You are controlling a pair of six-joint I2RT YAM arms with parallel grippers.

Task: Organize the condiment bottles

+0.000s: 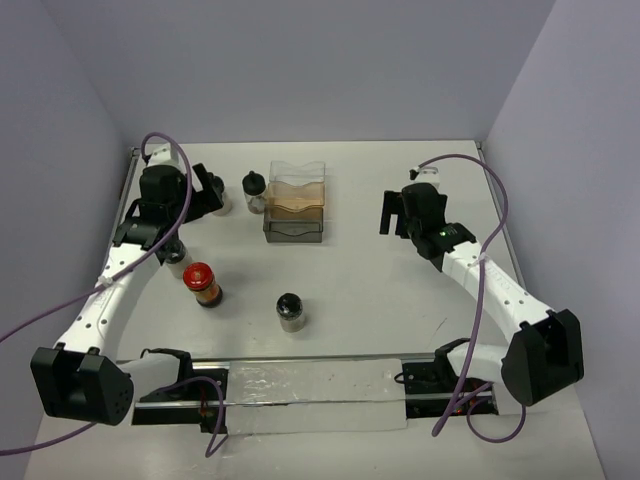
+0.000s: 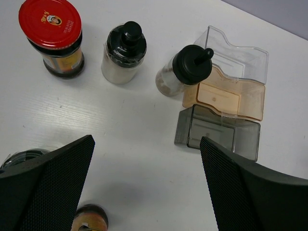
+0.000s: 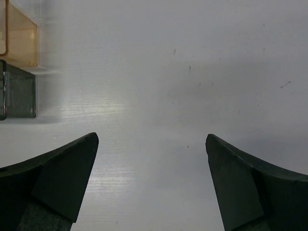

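The top view shows a red-capped bottle (image 1: 201, 283), a black-capped bottle (image 1: 291, 310) in the middle, and a black-capped bottle (image 1: 255, 192) beside the tray. A dark-capped one (image 1: 178, 256) is partly hidden under the left arm. My left gripper (image 1: 210, 190) is open and empty above the table. Its wrist view (image 2: 147, 142) shows a red-capped bottle (image 2: 49, 29) and two black-capped bottles (image 2: 124, 53) (image 2: 185, 70), all upright ahead of the fingers. My right gripper (image 1: 395, 212) is open and empty over bare table (image 3: 151, 138).
A tray (image 1: 296, 205) with clear, orange and grey sections stands at the back middle; it also shows in the left wrist view (image 2: 226, 110) and at the left edge of the right wrist view (image 3: 17, 91). A shiny strip (image 1: 310, 392) runs between the arm bases.
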